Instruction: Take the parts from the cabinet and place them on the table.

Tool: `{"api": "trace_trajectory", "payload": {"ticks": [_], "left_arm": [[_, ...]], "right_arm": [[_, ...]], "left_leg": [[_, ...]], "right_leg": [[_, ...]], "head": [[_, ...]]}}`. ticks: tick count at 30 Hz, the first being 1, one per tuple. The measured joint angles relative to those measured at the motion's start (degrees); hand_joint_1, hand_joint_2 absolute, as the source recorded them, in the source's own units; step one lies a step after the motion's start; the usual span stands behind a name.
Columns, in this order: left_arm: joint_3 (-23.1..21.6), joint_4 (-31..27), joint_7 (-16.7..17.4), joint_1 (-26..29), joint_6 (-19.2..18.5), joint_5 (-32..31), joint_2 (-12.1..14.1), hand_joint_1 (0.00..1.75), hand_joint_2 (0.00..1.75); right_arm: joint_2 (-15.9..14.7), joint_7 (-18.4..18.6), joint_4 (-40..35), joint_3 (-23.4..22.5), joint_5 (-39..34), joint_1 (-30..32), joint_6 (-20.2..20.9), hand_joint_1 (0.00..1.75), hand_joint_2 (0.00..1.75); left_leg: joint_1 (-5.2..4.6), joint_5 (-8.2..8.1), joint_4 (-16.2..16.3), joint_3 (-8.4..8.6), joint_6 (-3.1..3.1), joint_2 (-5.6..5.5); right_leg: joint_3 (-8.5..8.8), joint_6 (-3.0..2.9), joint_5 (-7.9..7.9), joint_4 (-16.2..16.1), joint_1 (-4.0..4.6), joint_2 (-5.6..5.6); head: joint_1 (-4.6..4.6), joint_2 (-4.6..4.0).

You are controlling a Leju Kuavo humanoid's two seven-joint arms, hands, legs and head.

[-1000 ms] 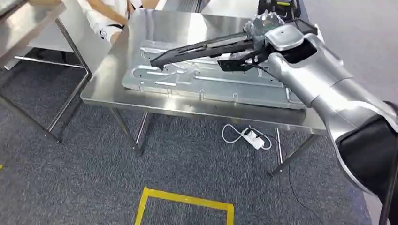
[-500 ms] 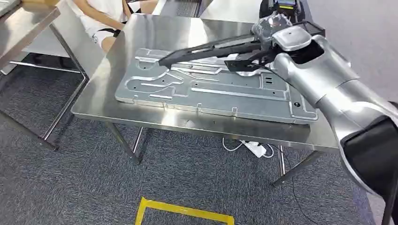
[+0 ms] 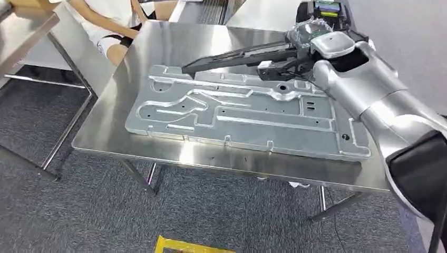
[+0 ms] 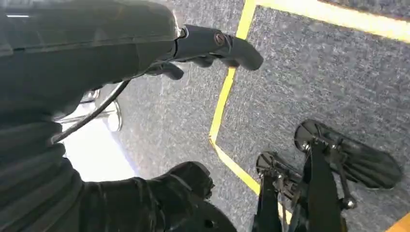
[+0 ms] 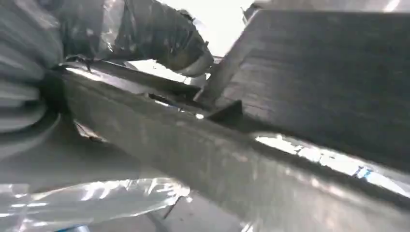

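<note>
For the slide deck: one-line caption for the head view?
Right hand holds a long black part above the stamped metal panel on the steel table.

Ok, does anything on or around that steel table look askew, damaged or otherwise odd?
Nothing stands out. The metal panel lies flat within the table, and the right hand holds the long black part above it.

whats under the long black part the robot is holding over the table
Under the long black part in the right hand lies a large stamped metal plate on the steel table. Whether the part's far end touches the plate cannot be told.
</note>
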Motion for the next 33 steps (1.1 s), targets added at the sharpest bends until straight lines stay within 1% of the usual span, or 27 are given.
{"api": "trace_trajectory", "payload": {"ticks": [1, 3, 4, 5, 6, 8, 9, 10, 11, 12, 13, 14, 15, 16, 18, 19, 20, 21, 22, 23, 24, 25, 26, 28, 30, 31, 33], "left_arm": [[0.00, 0.00, -0.11, -0.05, -0.11, 0.00, 0.02, 0.00, 1.75], [0.02, 0.00, -0.24, -0.24, -0.13, -0.20, 0.02, 0.00, 1.75], [0.02, 0.00, -0.28, -0.17, -0.20, -0.26, 0.02, 0.00, 1.75], [0.02, 0.00, -0.33, -0.11, -0.24, -0.26, 0.04, 0.00, 1.75], [0.02, 0.00, -0.33, -0.03, -0.26, -0.26, 0.04, 0.00, 1.75], [0.07, 0.00, -0.31, 0.04, -0.26, -0.28, 0.02, 0.00, 1.75], [0.07, 0.00, -0.28, 0.06, -0.26, -0.33, 0.00, 0.00, 1.75], [0.11, 0.00, -0.22, -0.11, -0.28, -0.37, -0.02, 0.00, 1.75], [0.11, 0.00, -0.20, -0.11, -0.28, -0.42, -0.02, 0.00, 1.75], [0.11, 0.00, -0.13, -0.24, -0.31, -0.53, -0.06, 0.00, 1.75], [0.11, 0.00, -0.13, -0.28, -0.33, -0.57, -0.09, 0.00, 1.75], [0.18, 0.00, -0.15, -0.50, -0.33, -0.85, -0.09, 0.00, 1.75], [0.28, 0.00, -0.20, -0.51, -0.33, -0.90, -0.09, 0.00, 1.75], [0.33, 0.00, -0.20, -0.47, -0.35, -0.90, -0.09, 0.00, 1.75], [0.33, 0.00, -0.24, -0.46, -0.35, -0.94, -0.15, 0.00, 1.75], [0.35, 0.00, -0.37, -0.46, -0.35, -1.05, -0.15, 0.00, 1.75], [0.35, 0.00, -0.74, -0.43, -0.37, -1.18, -0.15, 0.00, 1.75], [0.35, 0.00, -1.29, -0.42, -0.50, -1.29, -0.13, 0.00, 1.75], [0.37, 0.00, -1.82, -0.43, -0.72, -1.29, -0.09, 0.00, 1.75], [0.42, 0.00, -2.45, -0.48, -0.98, -1.18, -0.07, 0.00, 1.75], [0.44, 0.00, -2.84, -0.51, -1.14, -1.05, 0.02, 0.00, 1.75], [0.48, 0.00, -3.17, -0.53, -1.27, -1.03, 0.07, 0.00, 1.75], [0.50, 0.00, -3.41, -0.65, -1.31, -1.03, 0.07, 0.00, 1.75], [0.57, 0.00, -3.91, -0.88, -1.38, -1.07, 0.07, 0.00, 1.75], [0.63, 0.00, -4.24, -0.86, -1.53, -1.27, 0.02, 0.00, 1.75], [0.72, 0.00, -4.28, -0.85, -1.57, -1.47, 0.02, 0.00, 1.75], [0.83, 0.00, -4.44, -0.88, -1.57, -1.53, 0.07, 0.00, 1.75]], "right_arm": [[-0.13, -0.09, -0.02, 0.00, -0.11, -0.04, -0.13, 1.75, 1.75], [-0.92, -0.17, 0.00, 0.00, -0.31, 0.69, -0.24, 1.75, 1.75], [-1.27, -0.17, 0.02, 0.00, -0.33, 1.46, -0.24, 1.75, 1.75], [-1.40, -0.17, 0.02, 0.00, -0.33, 2.14, -0.24, 1.75, 1.75], [-1.51, -0.17, 0.02, 0.02, -0.33, 2.50, -0.22, 1.75, 1.75], [-1.70, -0.28, 0.00, 0.02, -0.42, 2.29, -0.22, 1.75, 1.75], [-1.84, -0.26, 0.00, 0.02, -0.70, 2.09, -0.24, 1.75, 1.75], [-1.99, -0.26, -0.04, 0.02, -1.07, 1.77, -0.35, 1.75, 1.75], [-2.03, -0.26, -0.07, 0.02, -1.22, 1.64, -0.39, 1.75, 1.75], [-2.18, -0.26, -0.26, 0.02, -1.76, 1.47, -0.67, 1.75, 1.75], [-2.29, -0.28, -0.52, 0.02, -2.60, 1.45, -1.03, 1.75, 1.75], [-2.38, -0.37, -0.88, 0.02, -3.26, 1.56, -1.42, 1.75, 1.75], [-2.40, -0.57, -1.38, 0.00, -3.82, 1.81, -2.01, 1.75, 1.75], [-2.62, -0.63, -1.44, 0.00, -4.18, 1.93, -2.49, 1.75, 1.75], [-2.91, -0.63, -1.49, 0.00, -4.55, 2.60, -3.45, 1.75, 1.75], [-2.91, -0.68, -1.60, 0.00, -4.63, 3.39, -3.89, 1.75, 1.75], [-2.91, -0.88, -1.62, 0.00, -4.70, 4.48, -4.46, 1.75, 1.75], [-2.91, -1.18, -1.81, 0.00, -4.94, 5.87, -5.10, 1.75, 1.75], [-2.91, -1.27, -2.17, 0.00, -5.31, 7.35, -6.02, 1.75, 1.75], [-2.91, -1.36, -2.67, -0.11, -6.01, 9.01, -7.27, 1.75, 1.75], [-2.88, -1.40, -3.15, -0.37, -6.58, 10.68, -8.59, 1.75, 1.75], [-2.88, -1.40, -3.48, -0.94, -7.06, 12.49, -10.37, 1.75, 1.75], [-2.88, -1.42, -3.56, -1.34, -7.30, 13.71, -11.22, 1.75, 1.75], [-2.73, -2.05, -4.00, -2.80, -7.73, 17.80, -13.22, 1.75, 1.75], [-2.67, -2.75, -4.22, -3.60, -8.74, 20.45, -14.14, 1.75, 1.75], [-2.58, -3.19, -4.42, -4.44, -9.18, 21.99, -14.82, 1.75, 1.75], [-2.45, -3.65, -4.44, -5.64, -9.38, 23.75, -15.96, 1.75, 1.75]], "left_leg": [[0.01, -0.28, -0.04, 0.26, 0.40, 0.06], [0.00, -1.00, -0.02, 0.70, 0.65, -0.17], [-0.01, -1.43, 0.00, 1.17, 0.62, -0.30], [-0.01, -1.86, 0.05, 1.78, 0.54, -0.50], [-0.01, -2.33, 0.14, 2.34, 0.51, -0.53], [-0.12, -3.42, 0.57, 3.46, 0.23, -0.56], [-0.09, -3.97, 0.69, 3.65, 0.05, -0.50], [-0.43, -4.12, 0.94, 3.77, -0.26, -0.56], [-0.31, -4.17, 0.90, 3.77, -0.33, -0.65], [-0.20, -4.27, 0.95, 3.66, -0.62, -0.65], [-0.22, -4.33, 0.87, 3.66, -0.80, -0.62], [-0.51, -4.60, 1.07, 3.67, -1.17, -0.59], [-0.32, -5.46, 1.94, 3.34, -1.42, -0.24], [-0.27, -6.81, 4.37, 2.34, -1.69, -0.09], [-0.08, -10.57, 13.57, -2.29, -1.97, -0.02], [-0.08, -11.57, 17.74, -4.62, -2.07, -0.02], [-0.08, -11.25, 19.52, -5.91, -2.07, -0.02], [-0.08, -9.49, 18.03, -5.56, -2.03, -0.02], [-0.08, -6.97, 14.42, -4.08, -1.93, -0.02], [-0.09, -4.08, 9.03, -1.70, -1.75, -0.01], [-0.10, -2.23, 4.14, 0.39, -1.49, 0.01], [-0.26, -3.58, 3.31, 1.22, -1.26, 0.02], [-0.37, -3.41, 2.15, 1.34, -1.18, -0.03], [-0.46, -3.44, 2.56, 1.33, -0.87, -0.26], [0.24, -2.97, 1.58, 1.83, -0.17, -0.16], [0.23, -2.89, 1.33, 2.02, 0.09, -0.17], [0.25, -2.88, 1.33, 2.00, 0.20, -0.20]], "right_leg": [[-2.10, 0.15, -1.52, 3.71, 0.00, 0.00], [-7.88, 0.31, -4.63, 13.18, -0.15, 0.03], [-10.30, 0.35, -4.79, 16.33, -0.14, 0.05], [-11.43, 0.41, -3.36, 16.66, -0.20, 0.03], [-11.31, 0.46, -0.80, 14.66, -0.27, 0.02], [-8.69, 0.28, 7.00, 5.08, -0.29, -0.05], [-7.62, 0.00, 8.83, 1.30, -0.19, -0.08], [-6.85, -0.15, 8.51, 1.43, 0.42, -0.01], [-6.73, -0.30, 8.53, 0.78, 0.48, -0.06], [-6.28, -0.71, 7.40, 0.29, 0.59, -0.10], [-6.07, -1.00, 6.90, -0.15, 0.62, -0.11], [-5.72, -1.29, 6.87, -0.90, 0.02, -0.10], [-5.20, -1.41, 6.94, -1.30, -0.06, -0.12], [-5.00, -1.70, 6.83, -1.35, -0.09, -0.17], [-4.97, -2.24, 6.58, -1.07, 0.11, -0.27], [-4.95, -2.42, 6.45, -0.91, 0.17, -0.26], [-4.87, -2.46, 6.25, -0.70, 0.20, -0.21], [-4.72, -2.44, 6.04, -0.53, 0.24, -0.15], [-4.56, -2.41, 5.80, -0.34, 0.24, -0.08], [-4.40, -2.33, 5.54, -0.11, 0.24, -0.01], [-4.33, -2.13, 5.23, 0.21, 0.26, 0.00], [-4.60, -1.88, 5.07, 0.36, 0.51, -0.02], [-4.83, -1.67, 4.98, 0.72, 0.75, 0.02], [-4.66, -1.13, 5.13, 0.20, 0.51, -0.14], [-4.78, -0.73, 4.63, 0.45, 0.60, -0.17], [-5.41, -0.25, 3.12, 2.43, 0.57, -0.25], [-9.27, 0.30, -1.04, 10.52, 0.03, -0.25]], "head": [[0.00, 0.00], [0.00, 0.00], [0.00, 0.00], [0.00, 0.00], [0.00, 0.00], [0.00, 0.00], [0.00, 0.00], [-0.07, -0.02], [-0.02, 0.00], [-0.06, 0.00], [-0.04, 0.00], [-0.13, 0.00], [-0.09, 0.00], [-0.20, 0.00], [-0.15, 0.00], [-0.15, 0.00], [-0.15, 0.00], [-0.15, -0.02], [-0.15, 0.00], [-0.15, 0.00], [-0.15, -0.02], [-0.13, 0.00], [-0.15, -0.02], [-0.16, 0.00], [-0.15, 0.00], [-0.07, 0.00], [-0.09, 0.00]]}}
